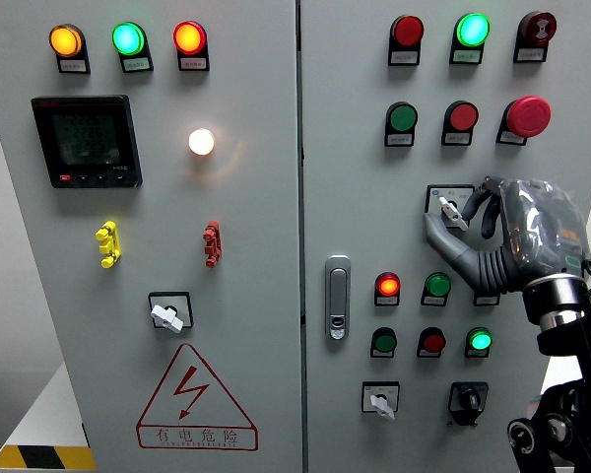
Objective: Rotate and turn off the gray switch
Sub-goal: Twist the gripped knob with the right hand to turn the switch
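The gray switch (451,211) is a small rotary knob on a square plate in the right-hand cabinet door, and its handle is tilted toward the upper left. My right hand (455,223) comes in from the lower right and is curled around the knob. Its thumb (439,239) lies below and left of the knob, and its fingers (481,204) wrap the right side. The switch plate is partly hidden by the hand. My left hand does not show.
A red mushroom button (527,116) sits just above my hand. Lit indicator lights (387,286) and push buttons lie below it. A door latch (337,296) is to the left. Similar rotary switches (167,315) (381,402) and a black key switch (466,399) are lower down.
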Robot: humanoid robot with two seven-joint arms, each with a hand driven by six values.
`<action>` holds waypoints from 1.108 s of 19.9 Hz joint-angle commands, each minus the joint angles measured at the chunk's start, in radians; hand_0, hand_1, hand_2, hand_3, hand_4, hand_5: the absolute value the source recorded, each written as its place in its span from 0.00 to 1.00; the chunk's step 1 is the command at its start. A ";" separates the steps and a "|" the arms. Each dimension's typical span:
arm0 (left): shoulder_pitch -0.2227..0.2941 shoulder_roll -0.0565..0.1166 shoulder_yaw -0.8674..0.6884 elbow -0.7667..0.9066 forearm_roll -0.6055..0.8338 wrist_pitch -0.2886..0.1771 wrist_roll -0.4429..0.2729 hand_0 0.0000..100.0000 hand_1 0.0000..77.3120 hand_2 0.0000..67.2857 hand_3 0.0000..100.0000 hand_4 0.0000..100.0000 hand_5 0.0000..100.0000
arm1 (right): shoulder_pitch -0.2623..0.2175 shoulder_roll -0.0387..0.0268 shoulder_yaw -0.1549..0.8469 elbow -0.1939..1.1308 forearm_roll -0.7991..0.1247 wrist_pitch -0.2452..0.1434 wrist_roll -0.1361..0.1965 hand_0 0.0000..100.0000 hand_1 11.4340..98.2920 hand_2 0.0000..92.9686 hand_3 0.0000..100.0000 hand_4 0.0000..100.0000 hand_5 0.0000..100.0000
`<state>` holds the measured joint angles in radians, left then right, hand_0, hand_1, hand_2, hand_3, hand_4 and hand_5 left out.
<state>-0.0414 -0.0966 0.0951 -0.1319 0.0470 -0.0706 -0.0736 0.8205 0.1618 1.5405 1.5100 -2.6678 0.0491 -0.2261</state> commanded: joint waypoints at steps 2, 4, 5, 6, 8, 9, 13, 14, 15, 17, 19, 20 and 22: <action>0.000 0.000 0.000 0.000 -0.001 0.000 0.000 0.88 0.00 0.20 0.19 0.08 0.11 | 0.000 0.0008 -0.005 -0.005 -0.003 0.002 -0.004 0.33 0.25 0.75 0.90 1.00 1.00; 0.000 0.000 0.000 0.000 -0.001 0.000 0.000 0.88 0.00 0.20 0.19 0.08 0.11 | 0.000 -0.0007 -0.003 -0.007 -0.003 0.002 -0.004 0.37 0.26 0.75 0.90 1.00 1.00; 0.000 0.000 0.000 0.000 0.001 0.000 0.000 0.88 0.00 0.20 0.19 0.08 0.11 | 0.000 -0.0007 -0.005 -0.007 -0.004 0.002 -0.004 0.40 0.26 0.75 0.90 1.00 1.00; 0.000 0.000 0.000 0.000 -0.001 0.000 0.000 0.88 0.00 0.20 0.19 0.08 0.11 | 0.002 -0.0007 -0.005 -0.007 -0.004 0.002 -0.004 0.43 0.27 0.75 0.90 1.00 1.00; 0.000 0.000 0.000 0.000 0.001 0.000 0.000 0.88 0.00 0.20 0.19 0.08 0.11 | 0.002 -0.0007 -0.005 -0.008 -0.004 0.002 -0.005 0.48 0.28 0.75 0.90 1.00 1.00; 0.000 0.000 0.000 0.000 0.001 0.000 0.000 0.88 0.00 0.20 0.19 0.08 0.11 | 0.002 -0.0007 -0.005 -0.008 -0.006 0.002 -0.006 0.51 0.28 0.75 0.90 1.00 1.00; 0.000 0.000 0.000 0.000 0.001 0.000 0.000 0.88 0.00 0.20 0.19 0.08 0.11 | 0.003 -0.0007 -0.005 -0.008 -0.006 0.002 -0.006 0.59 0.28 0.76 0.91 1.00 1.00; 0.000 0.000 0.000 0.000 -0.001 0.000 0.000 0.88 0.00 0.20 0.19 0.08 0.11 | 0.003 -0.0007 -0.005 -0.008 -0.006 0.002 -0.006 0.61 0.28 0.76 0.91 1.00 1.00; 0.000 0.000 0.000 0.000 0.001 0.000 0.000 0.88 0.00 0.20 0.19 0.08 0.11 | 0.003 -0.0007 -0.005 -0.008 -0.006 0.002 -0.007 0.62 0.28 0.76 0.91 1.00 1.00; 0.000 0.000 0.000 0.000 -0.001 0.000 0.000 0.88 0.00 0.20 0.19 0.08 0.11 | 0.003 -0.0007 -0.005 -0.008 -0.007 0.002 -0.007 0.65 0.28 0.76 0.91 1.00 1.00; 0.000 0.000 0.000 0.000 0.001 0.000 0.000 0.88 0.00 0.20 0.19 0.08 0.11 | 0.003 -0.0007 -0.005 -0.008 -0.007 0.002 -0.007 0.67 0.28 0.76 0.91 1.00 1.00; 0.000 0.000 0.000 0.000 0.001 0.000 0.000 0.88 0.00 0.20 0.19 0.08 0.11 | 0.003 -0.0007 -0.005 -0.008 -0.007 0.002 -0.007 0.69 0.28 0.76 0.91 1.00 1.00; 0.000 0.000 0.000 0.000 -0.001 0.000 0.000 0.88 0.00 0.20 0.19 0.08 0.11 | 0.002 -0.0007 -0.005 -0.007 -0.007 0.002 -0.007 0.70 0.28 0.76 0.91 1.00 1.00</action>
<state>-0.0414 -0.0966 0.0951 -0.1319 0.0470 -0.0706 -0.0736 0.8236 0.1612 1.5350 1.5013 -2.6752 0.0514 -0.2331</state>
